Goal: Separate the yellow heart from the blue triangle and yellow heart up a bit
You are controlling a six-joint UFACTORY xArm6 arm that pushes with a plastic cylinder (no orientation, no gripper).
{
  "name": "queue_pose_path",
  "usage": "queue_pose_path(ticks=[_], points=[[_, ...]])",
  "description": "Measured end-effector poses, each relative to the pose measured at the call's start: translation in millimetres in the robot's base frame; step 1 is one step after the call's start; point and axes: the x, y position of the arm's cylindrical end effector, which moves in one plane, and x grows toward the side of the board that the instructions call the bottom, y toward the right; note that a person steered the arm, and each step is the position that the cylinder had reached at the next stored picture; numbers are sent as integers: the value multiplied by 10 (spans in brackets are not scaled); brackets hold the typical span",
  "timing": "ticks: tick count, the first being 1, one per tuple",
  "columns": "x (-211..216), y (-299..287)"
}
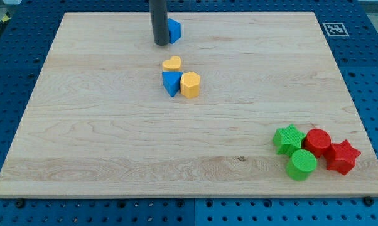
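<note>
my tip (161,44) beyond yellow heart (171,63), apart; heart touching blue triangle (171,83)

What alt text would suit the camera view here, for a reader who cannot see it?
A wooden board with my tip near the view's top, beside a blue block and beyond a touching cluster: yellow heart, blue triangle, yellow hexagon. Green star, green cylinder, red cylinder and red star sit bottom right.
</note>
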Motion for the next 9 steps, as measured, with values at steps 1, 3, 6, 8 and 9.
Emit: queue_pose_path(ticks=[1,3,6,8,9], points=[[-242,244],[-247,136],[1136,-454],[1173,411],[1173,614]])
